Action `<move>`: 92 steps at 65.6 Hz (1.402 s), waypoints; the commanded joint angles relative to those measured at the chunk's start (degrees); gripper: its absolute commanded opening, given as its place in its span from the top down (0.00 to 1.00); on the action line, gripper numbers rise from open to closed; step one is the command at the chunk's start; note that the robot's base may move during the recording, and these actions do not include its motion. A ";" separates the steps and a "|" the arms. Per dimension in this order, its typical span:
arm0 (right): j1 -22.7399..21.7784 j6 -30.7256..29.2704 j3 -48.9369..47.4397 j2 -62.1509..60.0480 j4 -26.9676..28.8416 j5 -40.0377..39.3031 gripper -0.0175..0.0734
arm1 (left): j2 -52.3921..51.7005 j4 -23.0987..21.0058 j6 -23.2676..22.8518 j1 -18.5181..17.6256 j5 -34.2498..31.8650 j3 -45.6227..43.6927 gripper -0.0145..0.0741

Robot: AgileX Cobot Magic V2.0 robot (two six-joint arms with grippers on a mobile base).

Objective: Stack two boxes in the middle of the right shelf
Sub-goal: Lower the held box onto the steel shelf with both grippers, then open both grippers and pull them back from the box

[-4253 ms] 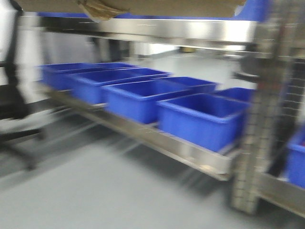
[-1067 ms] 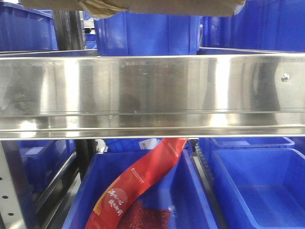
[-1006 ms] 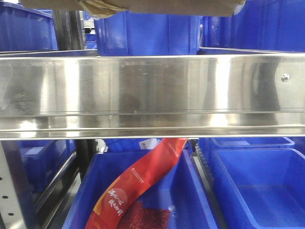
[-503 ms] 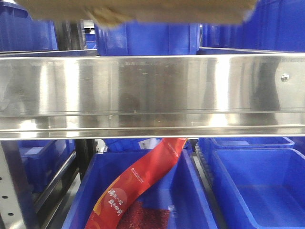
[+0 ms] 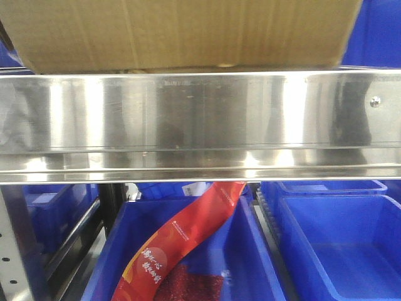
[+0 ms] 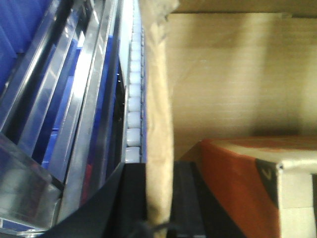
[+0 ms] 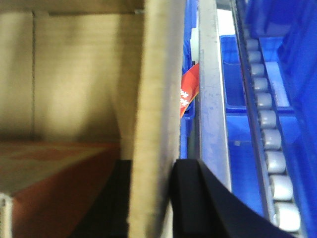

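Front view: a brown cardboard box (image 5: pixel 182 31) is seen filling the top of the frame, its lower edge level with the top of the steel shelf (image 5: pixel 200 119) lip; whether it rests on the shelf board cannot be told. A small screw (image 5: pixel 374 101) is noted near the right end of the lip. Below the shelf, blue bins (image 5: pixel 338 244) are seen, and a red packet (image 5: pixel 182 241) leans out of the middle one. Left wrist view: the left end effector (image 6: pixel 158 198) is seen with a dark finger on each side of an upright cardboard wall (image 6: pixel 158 114), pinching it; an orange-and-white item (image 6: pixel 242 183) lies inside the box, and a white roller track (image 6: pixel 132 99) runs beside it. Right wrist view: the right end effector (image 7: pixel 151 198) is likewise closed on the opposite wall (image 7: pixel 158 99), with a dark finger either side. Only one box can be made out with certainty.
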 commanded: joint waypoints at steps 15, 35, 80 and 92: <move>-0.71 -0.89 -0.81 0.65 -2.26 -1.21 0.43 | -0.06 0.60 0.02 0.31 -1.38 -0.85 0.37; -0.71 -0.89 -2.47 -1.81 -2.71 0.08 0.34 | -0.28 1.47 0.02 0.31 -1.26 -5.58 0.41; -0.71 -3.18 26.40 -19.79 -2.94 -28.38 0.99 | -20.74 -4.31 -0.71 -0.96 -27.42 28.35 0.96; -0.71 -3.18 42.12 -27.88 -2.94 -40.69 0.99 | -29.12 -4.58 -3.64 1.28 -36.73 42.29 0.96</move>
